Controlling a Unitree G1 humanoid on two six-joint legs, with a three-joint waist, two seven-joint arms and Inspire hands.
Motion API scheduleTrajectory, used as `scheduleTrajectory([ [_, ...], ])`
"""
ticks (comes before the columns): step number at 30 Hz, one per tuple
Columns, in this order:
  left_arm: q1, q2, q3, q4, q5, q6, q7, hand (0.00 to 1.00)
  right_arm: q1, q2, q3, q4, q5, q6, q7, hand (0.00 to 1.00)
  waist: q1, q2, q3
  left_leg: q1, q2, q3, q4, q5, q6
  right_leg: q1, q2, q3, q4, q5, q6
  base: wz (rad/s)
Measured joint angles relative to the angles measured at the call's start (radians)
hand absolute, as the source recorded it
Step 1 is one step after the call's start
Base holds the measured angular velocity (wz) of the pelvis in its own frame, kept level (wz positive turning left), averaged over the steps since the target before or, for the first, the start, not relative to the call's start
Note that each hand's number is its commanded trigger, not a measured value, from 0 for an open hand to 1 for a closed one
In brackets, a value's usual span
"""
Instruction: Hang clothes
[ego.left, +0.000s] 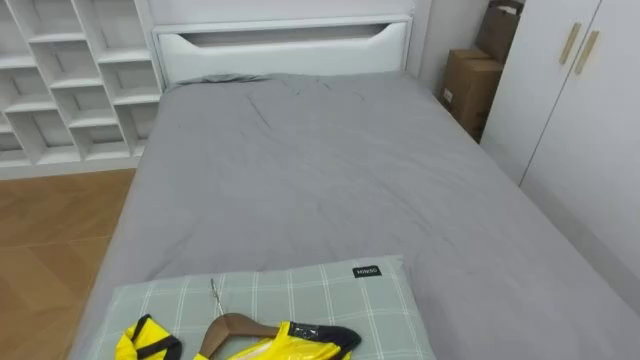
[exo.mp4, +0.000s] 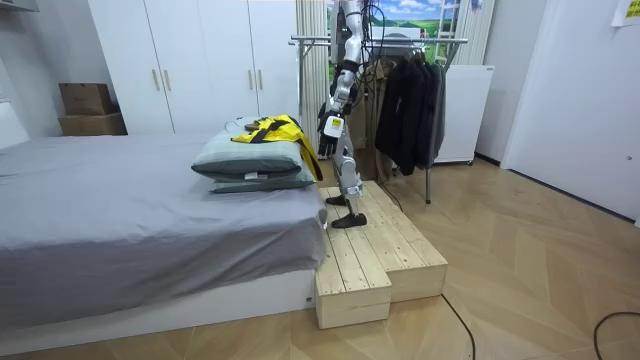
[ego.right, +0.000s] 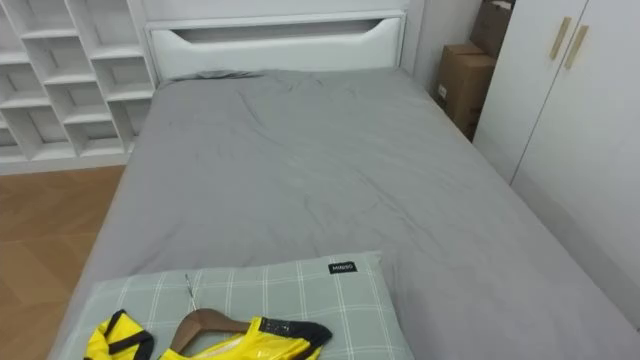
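At the far left stands one white cubby shelf (ego.left: 60, 80) on the wood floor, just beside the bed (ego.left: 320, 170). There is one bed, with a grey sheet and a white headboard (ego.left: 285, 45) at its far end.

At the near end lies a green checked pillow (ego.left: 300, 295). The room view shows a second, darker pillow (exo.mp4: 262, 184) stacked under it, so there are two in all. On the top pillow rests the one yellow garment (ego.left: 290, 345), trimmed in black. It sits on one wooden hanger (ego.left: 232, 328) whose metal hook points up the bed. No robot hand touches it.

Right of the bed, two cardboard boxes (ego.left: 468, 88) are stacked against the wall, with a white wardrobe (ego.left: 580, 120) next to them.

In the room view the robot stands upright on a low wooden platform (exo.mp4: 375, 255) at the foot of the bed, facing the pillows. Its left robot hand (exo.mp4: 333, 122) hangs at its side with the arm straight down, apart from the garment. The hand is spread open.

Behind the robot stands one clothes rack (exo.mp4: 400, 42) hung with several dark clothes (exo.mp4: 405, 100), and a white cabinet (exo.mp4: 462, 110) stands further right. The pillow stack lies between the robot and the rest of the bed.
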Motion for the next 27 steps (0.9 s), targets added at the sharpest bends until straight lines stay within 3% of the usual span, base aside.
scheduleTrajectory([
  [19, 0.009, -0.003, 0.009, -0.024, 0.001, 0.017, 0.007, 0.00, -0.001, 0.000, -0.031, 0.000, -0.017, 0.019, 0.011, 0.00, -0.004, 0.007, 0.0009, -0.004, 0.000, 0.000, 0.000, 0.000, 0.000, -0.003, 0.000, 0.000, -0.001, 0.000, 0.001, 0.00],
  [27, 0.017, -0.017, 0.075, -0.002, -0.009, 0.020, 0.007, 0.00, 0.001, 0.001, -0.054, 0.012, -0.020, 0.019, 0.020, 0.00, 0.009, 0.007, 0.0013, 0.008, 0.000, -0.003, 0.000, 0.000, 0.000, 0.003, 0.000, -0.001, -0.001, -0.002, -0.001, 0.00],
])
